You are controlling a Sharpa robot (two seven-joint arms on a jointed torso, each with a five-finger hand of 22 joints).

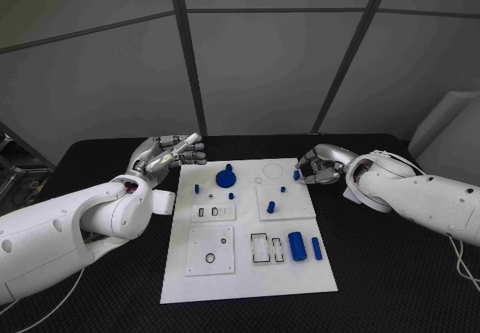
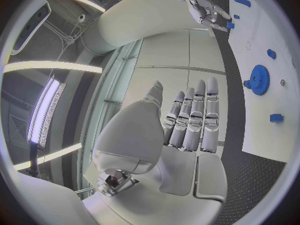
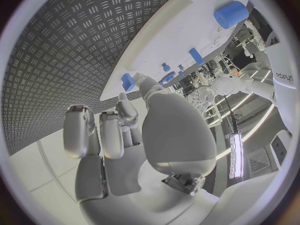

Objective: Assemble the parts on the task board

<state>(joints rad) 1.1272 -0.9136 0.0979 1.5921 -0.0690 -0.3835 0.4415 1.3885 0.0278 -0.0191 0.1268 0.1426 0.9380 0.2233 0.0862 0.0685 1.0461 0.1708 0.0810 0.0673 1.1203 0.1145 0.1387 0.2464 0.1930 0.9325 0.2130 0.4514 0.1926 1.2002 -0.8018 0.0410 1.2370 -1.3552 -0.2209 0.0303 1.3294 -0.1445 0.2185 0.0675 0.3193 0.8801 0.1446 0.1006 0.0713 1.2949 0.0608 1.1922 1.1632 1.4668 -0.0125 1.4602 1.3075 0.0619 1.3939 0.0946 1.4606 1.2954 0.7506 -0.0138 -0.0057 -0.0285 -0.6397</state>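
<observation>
The task board (image 1: 250, 277) lies flat mid-table on the black table (image 1: 400, 291). The left hand (image 1: 172, 154) hovers just off the board's far left corner, up off the surface; fingers straight and side by side in the left wrist view (image 2: 194, 120), thumb alongside, nothing in them. The right hand (image 1: 320, 166) sits at the board's far right edge; fingers curled in, thumb and a finger tip meeting at a small blue piece (image 1: 297, 175) right at the edge; looks pinched, tho from the right wrist view (image 3: 128, 81) I can't say for sure it's off the board.

On the board: a blue gear (image 1: 226, 177) w/ a knob near the far edge; small blue pegs (image 1: 231, 196) just beside it; another peg (image 1: 271, 207) standing in the raised square plate to the right; a thick blue cylinder (image 1: 297, 246) and a thinner blue rod (image 1: 316, 248) lying side by side near the right edge, next to rectangular cut-outs (image 1: 259, 248); a plate w/ round holes (image 1: 211, 251) nearer left.
</observation>
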